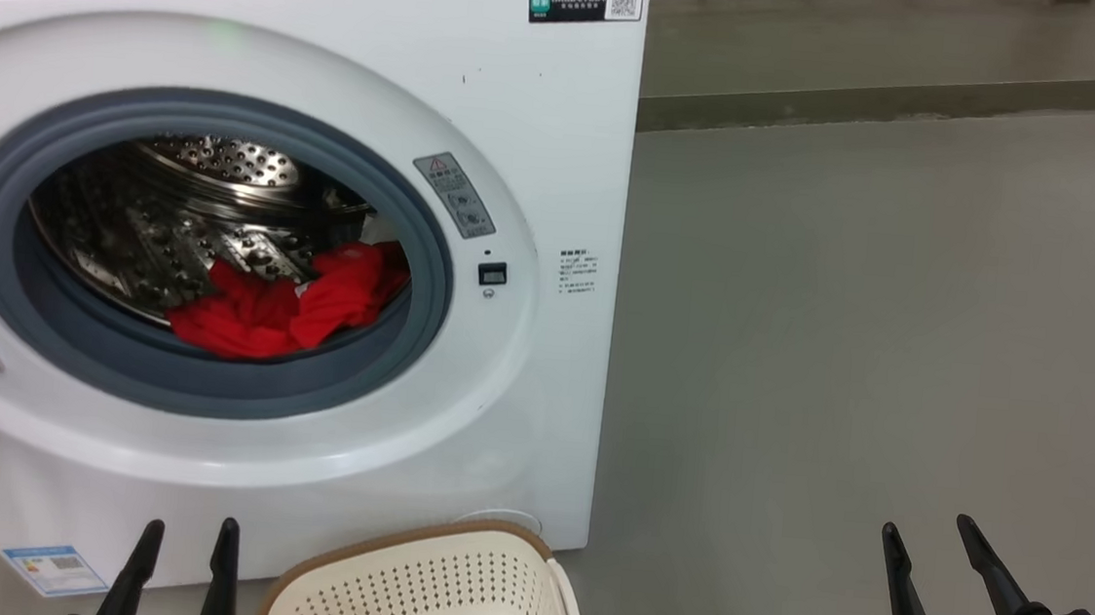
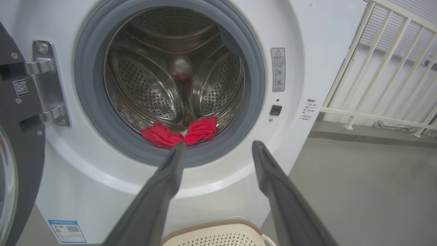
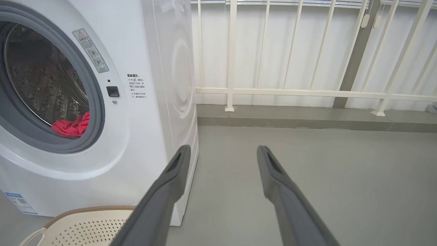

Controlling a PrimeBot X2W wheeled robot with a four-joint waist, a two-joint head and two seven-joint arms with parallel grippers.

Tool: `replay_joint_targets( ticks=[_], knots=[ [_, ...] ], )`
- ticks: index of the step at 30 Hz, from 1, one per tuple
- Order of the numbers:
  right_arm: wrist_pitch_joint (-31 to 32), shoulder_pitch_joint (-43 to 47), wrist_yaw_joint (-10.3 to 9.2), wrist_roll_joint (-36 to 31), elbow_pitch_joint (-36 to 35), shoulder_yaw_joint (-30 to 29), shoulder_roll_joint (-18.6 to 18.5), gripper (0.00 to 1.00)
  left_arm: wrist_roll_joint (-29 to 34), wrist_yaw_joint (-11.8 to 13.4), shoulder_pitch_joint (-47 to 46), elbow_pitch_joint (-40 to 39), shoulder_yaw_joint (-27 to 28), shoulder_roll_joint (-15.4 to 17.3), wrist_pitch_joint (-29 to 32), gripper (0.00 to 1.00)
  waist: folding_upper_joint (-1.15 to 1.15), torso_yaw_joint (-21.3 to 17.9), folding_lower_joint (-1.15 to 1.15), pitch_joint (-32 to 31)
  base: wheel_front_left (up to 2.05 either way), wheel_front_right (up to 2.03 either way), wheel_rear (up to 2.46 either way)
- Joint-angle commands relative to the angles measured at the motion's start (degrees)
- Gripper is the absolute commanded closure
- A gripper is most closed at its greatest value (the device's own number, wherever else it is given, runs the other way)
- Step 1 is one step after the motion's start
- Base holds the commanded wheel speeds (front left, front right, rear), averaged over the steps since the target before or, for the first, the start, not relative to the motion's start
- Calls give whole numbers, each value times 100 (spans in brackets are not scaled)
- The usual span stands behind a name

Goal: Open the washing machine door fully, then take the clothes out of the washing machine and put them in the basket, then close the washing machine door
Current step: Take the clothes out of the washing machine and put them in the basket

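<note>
Bright, even, diffuse light; soft faint shadows on floor (image 1: 898,325). Glare spots on steel drum (image 1: 217,159). Small green spot on washing machine (image 1: 227,33). Wide-angle bending at wrist-view edges. Left gripper (image 2: 219,143) slightly soft up close.

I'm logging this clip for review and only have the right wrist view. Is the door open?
Observer: Yes. In the left wrist view the door stands swung out to the left of the opening.
Operator: And the left hand?
Observer: The left hand is open and empty. It points at the opening from outside the drum.
Operator: I see a bit of red. Is there more further in?
Observer: None that I can see. The clothes lie in one heap at the drum's front lip, and the steel behind them looks bare.
</note>
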Motion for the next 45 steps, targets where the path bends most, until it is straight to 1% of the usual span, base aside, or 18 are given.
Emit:
replay_joint_targets(
  ticks=[1,7,27,32,37,45],
  knots=[
    [-37,-186,19,16,-117,108,-125,0,-5,-30,-146,-145,185,107,-70,0,0,2,0,17,110,-110,0],
    [-37,-189,19,25,-104,111,-133,0,13,-31,-135,-110,217,95,-70,0,0,-4,0,42,63,-63,0],
    [-37,-229,19,53,-96,125,-106,0,61,-31,-222,-101,229,80,-70,0,0,54,0,152,1,-1,0],
    [-37,-245,19,60,-113,93,-127,0,87,-32,-339,-36,206,60,-70,0,0,117,0,233,0,0,0],
    [-37,-322,19,60,-161,81,-124,0,59,-28,-607,200,200,43,-70,0,0,160,0,389,0,0,0],
    [-37,-551,19,98,-264,85,-165,0,189,228,-1381,509,238,19,-70,0,0,201,0,889,0,0,0]
  ],
)
